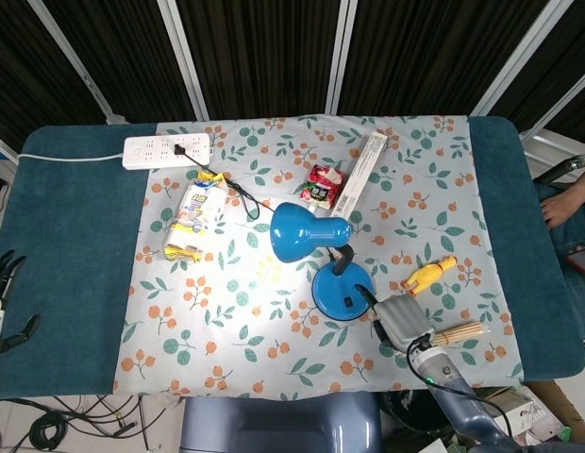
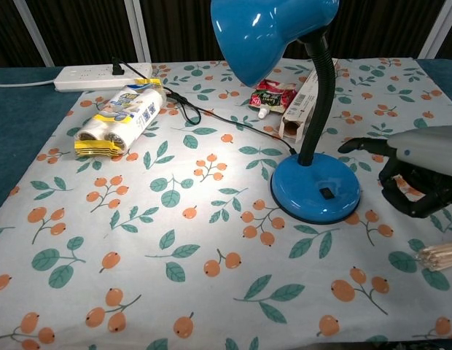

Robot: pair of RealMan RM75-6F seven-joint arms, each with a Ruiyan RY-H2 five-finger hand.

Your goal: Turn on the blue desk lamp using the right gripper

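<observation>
The blue desk lamp stands mid-table, its shade (image 1: 297,231) over a bright patch of light on the floral cloth (image 1: 241,307), so it is lit. Its round base (image 2: 313,193) carries a small black switch (image 2: 326,193). My right hand (image 2: 419,168) hovers just right of the base, off it, one finger (image 2: 364,144) stretched toward the lamp's neck and the rest curled in, holding nothing. From the head view the right hand (image 1: 403,319) sits at the base's lower right. My left hand (image 1: 5,293) hovers at the table's far left edge, fingers apart and empty.
A white power strip (image 1: 167,148) lies at the back left with the lamp's black cord running from it. A snack pack (image 1: 193,222), a red packet (image 1: 321,186), a long box (image 1: 359,175), a yellow toy (image 1: 427,275) and a bundle of sticks (image 1: 453,333) surround the lamp.
</observation>
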